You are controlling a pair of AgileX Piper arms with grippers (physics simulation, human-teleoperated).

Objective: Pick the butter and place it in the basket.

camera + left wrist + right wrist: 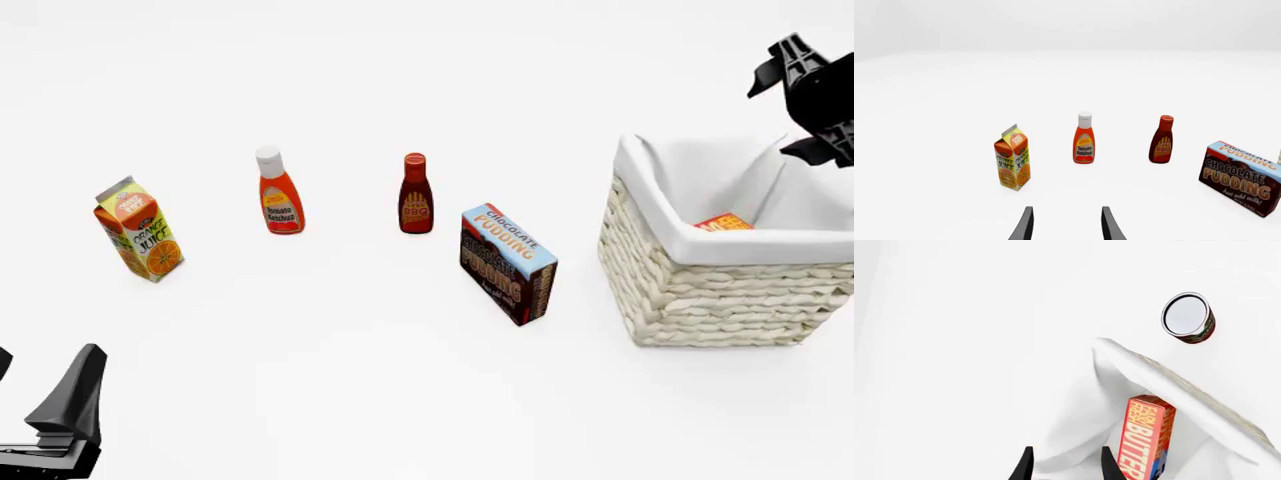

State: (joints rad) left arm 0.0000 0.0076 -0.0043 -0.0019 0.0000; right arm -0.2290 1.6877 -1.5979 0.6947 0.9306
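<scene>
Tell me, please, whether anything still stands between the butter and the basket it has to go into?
Nothing visible does: the butter already lies inside the basket, against its cloth lining. The right gripper hangs over the basket, fingers apart and holding nothing. The chocolate pudding box stands outside, beside the basket.

Butter (1146, 440): red, orange-yellow lettering. Basket (721, 295): cream weave, white lining. Pudding box (509, 262): brown, blue top. Juice carton (138, 232): orange-yellow-green. Ketchup (279, 194): red, white cap. BBQ bottle (416, 196): dark red.
</scene>
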